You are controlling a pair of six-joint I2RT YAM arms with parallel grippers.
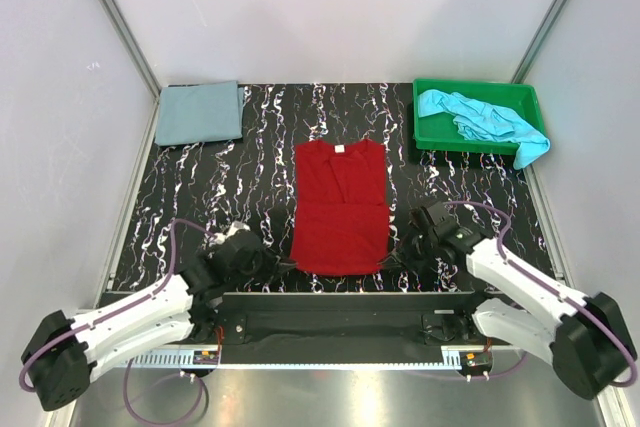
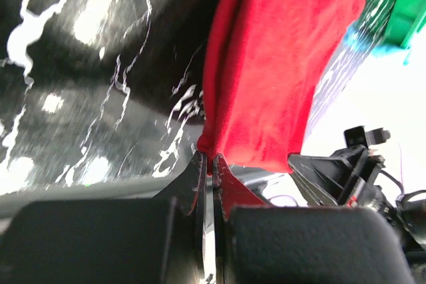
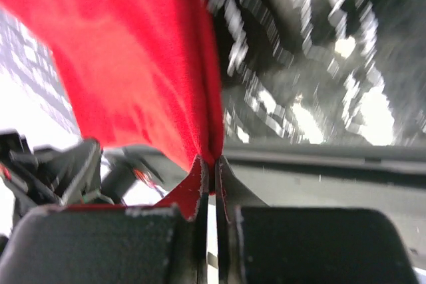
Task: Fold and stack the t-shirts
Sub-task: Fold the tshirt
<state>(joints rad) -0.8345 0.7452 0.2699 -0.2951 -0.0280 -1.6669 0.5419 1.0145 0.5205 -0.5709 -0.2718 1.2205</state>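
The deep red t-shirt [image 1: 340,205] lies lengthwise on the black marbled table, collar at the far end, sides folded in. My left gripper [image 1: 285,259] is shut on its near left hem corner; the red cloth [image 2: 266,58] runs up from my jaws in the left wrist view. My right gripper [image 1: 392,255] is shut on the near right hem corner, with the cloth [image 3: 133,51] pinched between the jaws. The grey-blue t-shirt [image 1: 200,113] lies folded at the far left. The light turquoise t-shirt [image 1: 480,119] lies crumpled in the green tray [image 1: 430,135], one end hanging over its right rim.
White walls and metal frame posts close in the table on three sides. The black base rail [image 1: 345,312] runs along the near edge between the arm bases.
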